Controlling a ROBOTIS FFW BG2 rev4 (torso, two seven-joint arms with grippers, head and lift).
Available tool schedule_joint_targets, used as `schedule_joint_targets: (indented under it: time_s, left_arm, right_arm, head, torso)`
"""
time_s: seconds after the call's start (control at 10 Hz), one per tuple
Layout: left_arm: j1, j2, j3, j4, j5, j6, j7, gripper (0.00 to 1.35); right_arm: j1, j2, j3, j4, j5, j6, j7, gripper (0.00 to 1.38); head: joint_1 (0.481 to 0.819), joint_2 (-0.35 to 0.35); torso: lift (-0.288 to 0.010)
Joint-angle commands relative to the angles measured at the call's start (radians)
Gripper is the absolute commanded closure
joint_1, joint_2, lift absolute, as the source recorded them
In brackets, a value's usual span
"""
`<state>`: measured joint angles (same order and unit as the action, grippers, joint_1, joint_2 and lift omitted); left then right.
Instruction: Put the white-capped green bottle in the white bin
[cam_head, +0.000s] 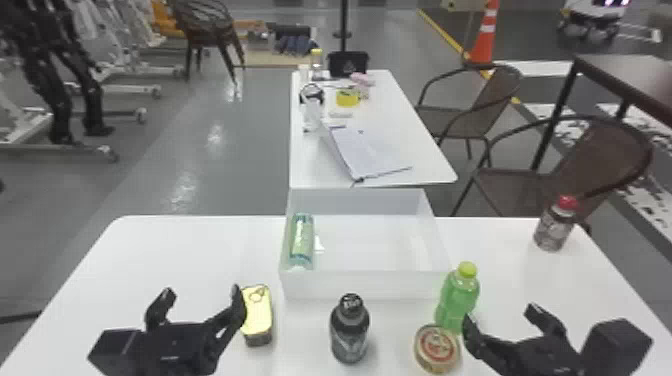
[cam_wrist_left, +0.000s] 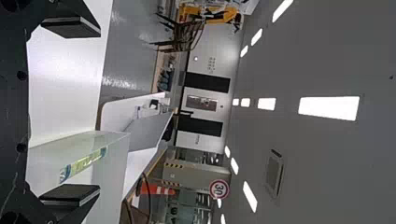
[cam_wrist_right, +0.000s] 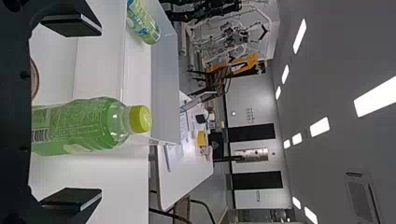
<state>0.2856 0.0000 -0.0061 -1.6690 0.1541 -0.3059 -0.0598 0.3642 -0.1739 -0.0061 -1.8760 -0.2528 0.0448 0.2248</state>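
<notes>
The right gripper is empty, its two flat black fingers spread, with an upright clear green plastic bottle with a yellow-green cap just beside its inner finger. A round tin with a red-and-cream lid sits near that bottle's foot. Farther out, the translucent white plastic bin holds a green-labelled bottle with blue bands, lying along its left wall. That is probably the bottle wanted, already placed, though its cap cannot be made out. The left gripper is also released, near a yellow-topped tin.

The likeliest mistake is taking the upright bottle because both are green; an inward sweep of the right inner finger could also topple it into the tin. The right wrist view brings out that bottle's label; the head view gives the lying bottle's whole length
</notes>
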Motion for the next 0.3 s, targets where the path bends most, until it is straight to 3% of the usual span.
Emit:
schedule_joint_targets:
  time_s: [0.0,0.2]
  left_arm:
    - [0.001,-0.003,0.001,0.000,-0.001,0.001,0.000,0.13]
    - [0.001,-0.003,0.006,-0.008,-0.011,0.007,0.000,0.13]
  right_arm:
    - [0.001,0.002,0.000,-0.003,0.015,-0.003,-0.001,0.08]
    - [0.002,0.008,0.000,-0.008,0.027,-0.003,-0.005,0.08]
  head:
    - [0.549,0.000]
    - [0.549,0.000]
  torso:
    - [-0.100]
    - [-0.100]
